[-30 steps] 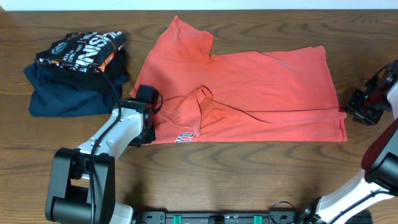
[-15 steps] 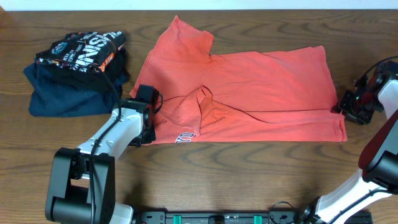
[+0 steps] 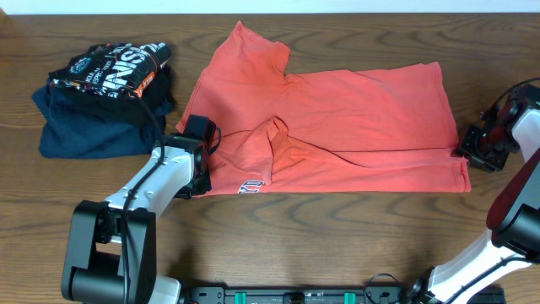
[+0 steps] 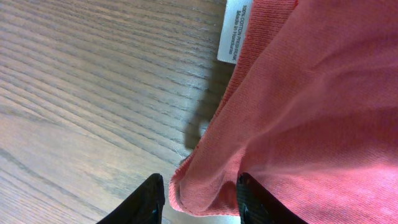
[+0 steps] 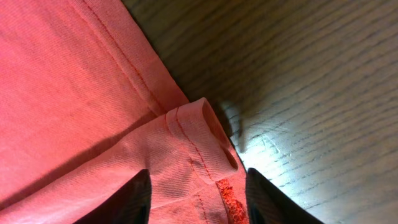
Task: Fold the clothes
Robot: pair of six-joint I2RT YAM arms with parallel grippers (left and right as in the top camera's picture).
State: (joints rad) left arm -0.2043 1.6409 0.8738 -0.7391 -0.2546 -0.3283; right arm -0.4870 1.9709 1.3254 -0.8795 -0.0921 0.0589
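The clothes, a coral-red T-shirt [image 3: 337,118], lie spread across the table, partly folded, with a bit of lettering [image 3: 250,184] showing at the front left edge. My left gripper [image 3: 202,173] sits at that lower-left edge. In the left wrist view a rounded fold of the shirt [image 4: 205,186] lies between the jaws of the left gripper [image 4: 200,202], uncompressed, with a small gap at one finger. A white care label [image 4: 233,31] shows above. My right gripper [image 3: 466,150] is at the shirt's right hem corner. Seen from the right wrist, the right gripper [image 5: 198,199] stands open astride the hem [image 5: 199,134].
A folded black printed shirt [image 3: 110,67] lies on a folded navy garment [image 3: 84,127] at the back left. Bare wooden table [image 3: 337,236] runs along the front and to the right of the shirt.
My right gripper has moved left onto the shirt's right hem corner and its jaws have narrowed a little. The left arm and the shirt have not moved.
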